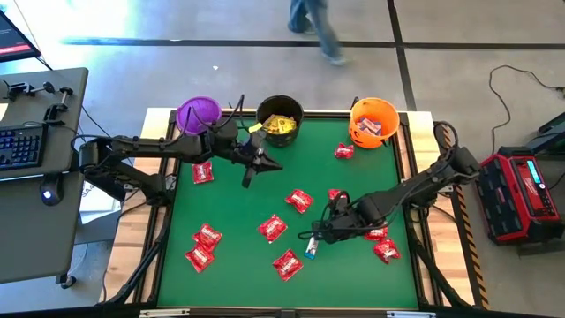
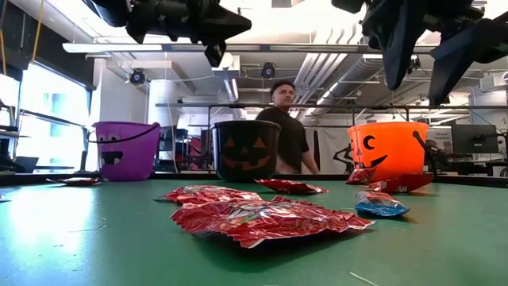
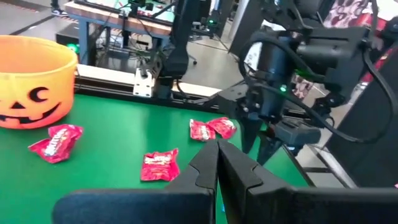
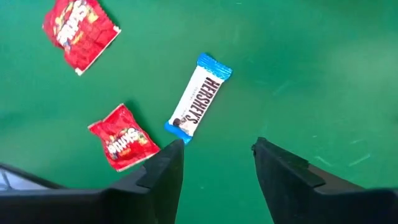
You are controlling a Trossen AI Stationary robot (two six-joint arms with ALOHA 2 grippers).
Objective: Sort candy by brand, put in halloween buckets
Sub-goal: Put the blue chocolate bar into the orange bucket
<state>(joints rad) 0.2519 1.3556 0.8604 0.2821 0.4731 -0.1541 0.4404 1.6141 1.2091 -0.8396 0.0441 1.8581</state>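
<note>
A white-and-blue candy bar (image 4: 199, 102) lies flat on the green mat. My right gripper (image 4: 214, 152) hangs open above and just beside it, fingers pointing down, touching nothing; the high view shows the gripper (image 1: 315, 237) over the bar (image 1: 311, 250). My left gripper (image 1: 265, 163) is shut and empty, held level above the mat near the black bucket (image 1: 280, 119), which holds yellow packets. The purple bucket (image 1: 198, 115) and orange bucket (image 1: 373, 121) stand beside it along the far edge. Several red packets (image 1: 272, 228) lie scattered on the mat.
Two red packets (image 4: 121, 137) (image 4: 79, 32) lie close to the bar. More red packets (image 1: 382, 243) lie near the right arm and one (image 1: 343, 151) near the orange bucket. A person (image 2: 287, 127) stands beyond the table's far edge.
</note>
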